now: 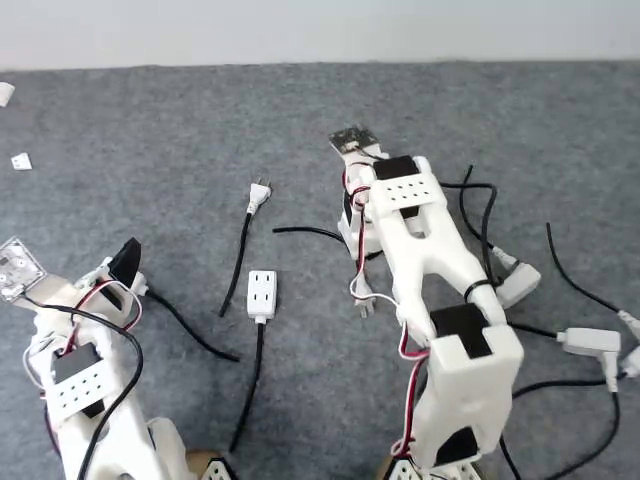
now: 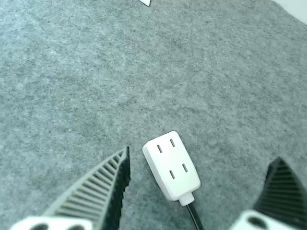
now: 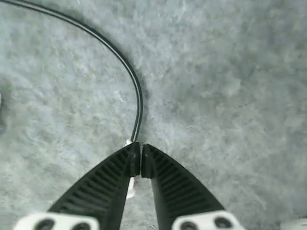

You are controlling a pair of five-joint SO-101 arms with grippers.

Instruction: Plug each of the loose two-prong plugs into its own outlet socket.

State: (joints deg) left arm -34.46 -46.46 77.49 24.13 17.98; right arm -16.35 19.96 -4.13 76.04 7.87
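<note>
Outlet (image 1: pixel 261 296): empty. Plug (image 1: pixel 259 193): loose on bench (image 1: pixel 500 110). Left claw (image 2: pixel 202 155): apart above outlet. Right claw (image 3: pixel 140 145): shut, empty. Plugs at far right: already in outlets.

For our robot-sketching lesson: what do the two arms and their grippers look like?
The left arm and right arm are white shells with black motor blocks, perforated plates and loose red, white and black wires. The left gripper and right gripper have dark, ribbed, pointed fingers on white bases.
</note>
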